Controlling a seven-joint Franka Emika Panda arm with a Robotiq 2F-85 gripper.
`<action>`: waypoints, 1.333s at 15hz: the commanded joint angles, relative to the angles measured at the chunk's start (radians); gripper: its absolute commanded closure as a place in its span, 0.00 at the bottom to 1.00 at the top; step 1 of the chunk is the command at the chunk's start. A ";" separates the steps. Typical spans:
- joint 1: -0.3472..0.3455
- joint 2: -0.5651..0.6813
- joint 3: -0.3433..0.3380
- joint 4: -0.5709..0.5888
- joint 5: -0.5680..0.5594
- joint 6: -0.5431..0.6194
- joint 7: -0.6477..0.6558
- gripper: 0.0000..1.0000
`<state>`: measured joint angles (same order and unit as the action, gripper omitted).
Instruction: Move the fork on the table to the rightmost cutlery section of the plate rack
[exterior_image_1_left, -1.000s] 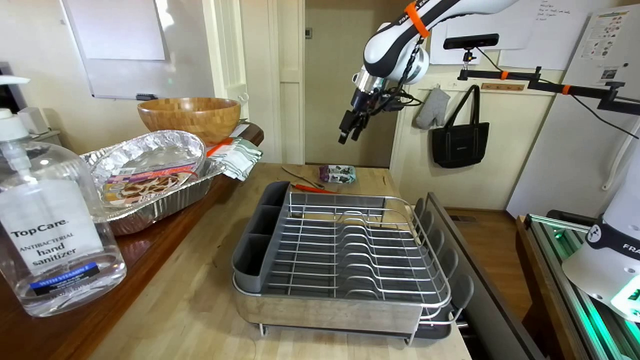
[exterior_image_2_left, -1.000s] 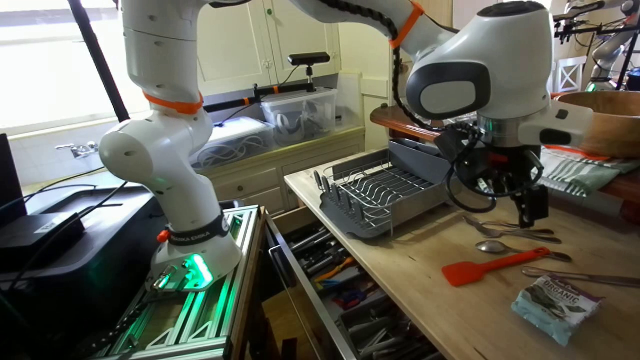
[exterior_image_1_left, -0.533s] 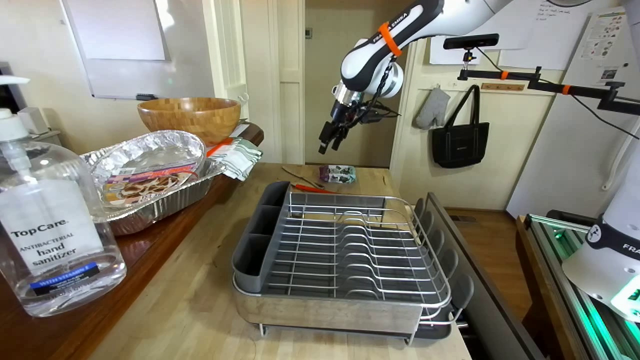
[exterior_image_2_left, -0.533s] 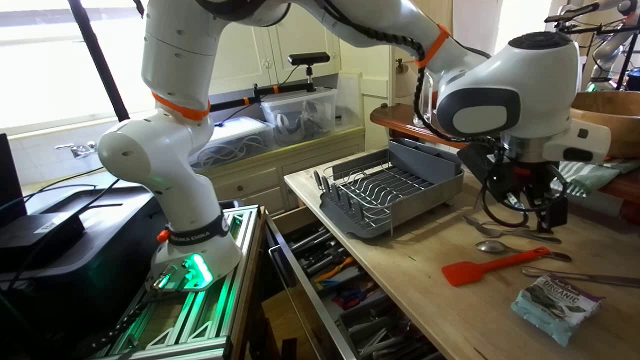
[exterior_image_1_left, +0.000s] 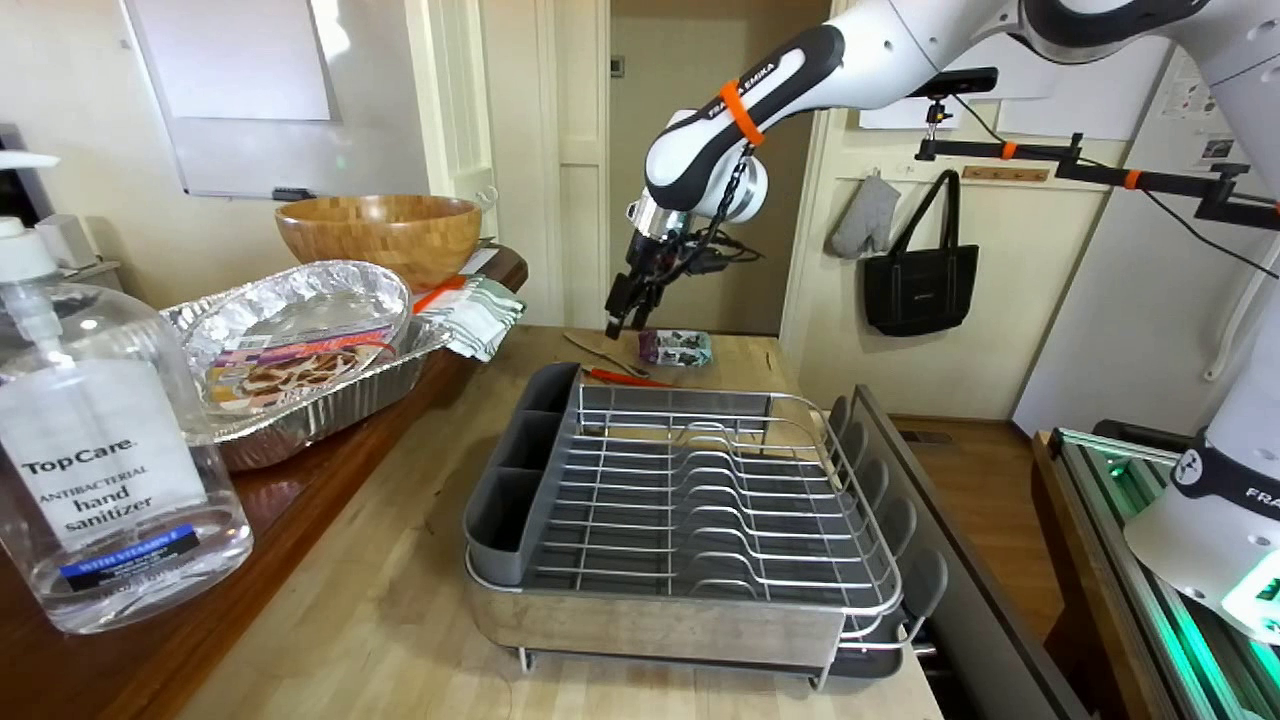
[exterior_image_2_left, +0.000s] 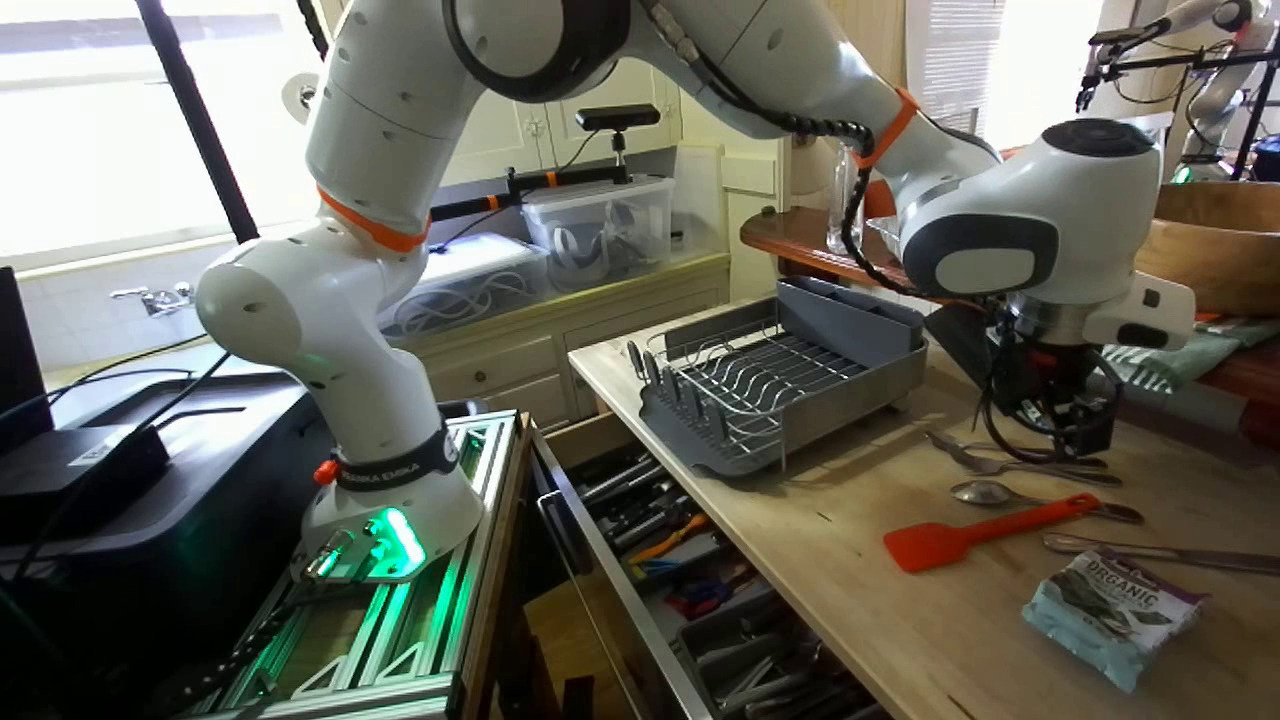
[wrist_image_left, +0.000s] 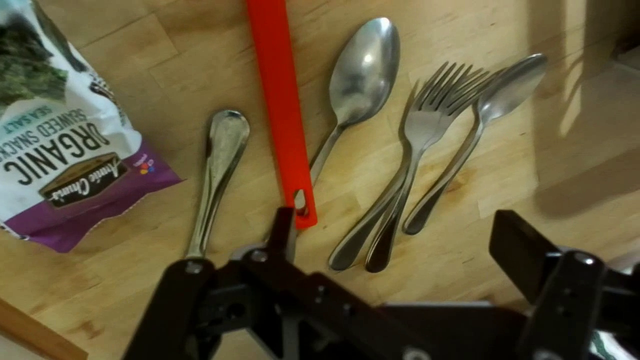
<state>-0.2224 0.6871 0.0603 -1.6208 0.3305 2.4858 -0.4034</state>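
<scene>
Fork (wrist_image_left: 424, 127) on the surface (exterior_image_1_left: 380, 620), not yet gripped: we judge the step in hand to be the approach, with grasp, carry and placing all to come. We see it between the plate rack (exterior_image_2_left: 855, 385) and the end of the surface where the seaweed packet (exterior_image_2_left: 1115, 615) lies, nearer the edge along the raised wooden counter (exterior_image_1_left: 310, 500) than the edge above the pulled-out drawer (exterior_image_2_left: 605, 580). A second handle (wrist_image_left: 350, 250) shows beside its own, probably from another fork lying partly under it, and a small spoon (wrist_image_left: 510, 90) rests just beside the tines.

Next, we think, the tool (wrist_image_left: 396, 215) should come down over one handle and close on that alone; pinching both, or dragging the spoon along, is the likely slip. From the arm's base (exterior_image_2_left: 440, 520) we take the rightmost compartment (exterior_image_1_left: 550, 385) of the cutlery holder (exterior_image_1_left: 555, 480), at the rack's counter-side edge, to be the one nearest the fork, though that depends on viewpoint.

As for the tool, its fingers (wrist_image_left: 522, 255) are spread wide, and it has hold of nothing. It hangs above the surface; in the wrist view the handles show between the fingers but lower down, and we see no contact with anything.
</scene>
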 joint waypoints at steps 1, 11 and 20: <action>-0.005 0.075 0.021 0.098 -0.032 -0.064 0.039 0.00; 0.015 0.203 0.026 0.241 -0.076 -0.161 0.086 0.08; 0.023 0.290 0.034 0.346 -0.087 -0.182 0.101 0.08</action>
<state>-0.2007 0.9224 0.0878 -1.3537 0.2666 2.3463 -0.3323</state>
